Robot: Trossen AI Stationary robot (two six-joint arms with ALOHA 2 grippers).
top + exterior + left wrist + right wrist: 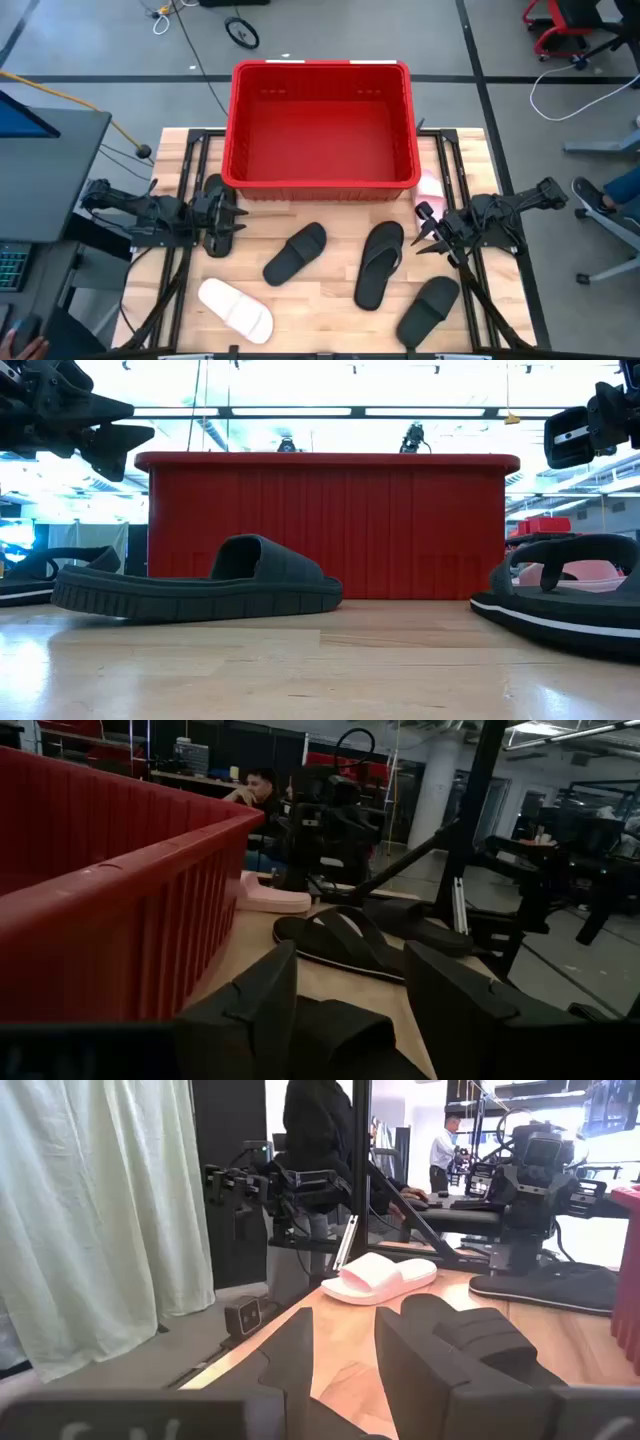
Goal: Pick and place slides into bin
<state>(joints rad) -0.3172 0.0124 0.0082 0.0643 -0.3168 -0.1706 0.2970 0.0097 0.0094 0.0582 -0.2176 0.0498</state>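
Left tool (228,214): hovering over the desk's (330,310) left edge above a black slide (214,212), fingers spread apart, gripping nothing.

White slide (236,308): lying near the front left of the desk.

Red bin (322,125): sitting at the rear centre, holding no slides.

Black slide (296,252): lying just in front of the bin, angled.

Black flip-flop (380,262): lying right of centre.

Black slide (428,310): lying at the front right.

Pink slide (430,187): sitting beside the bin's right front corner.

Right tool (428,231): hovering by the right edge near the pink slide, fingers parted, carrying nothing.
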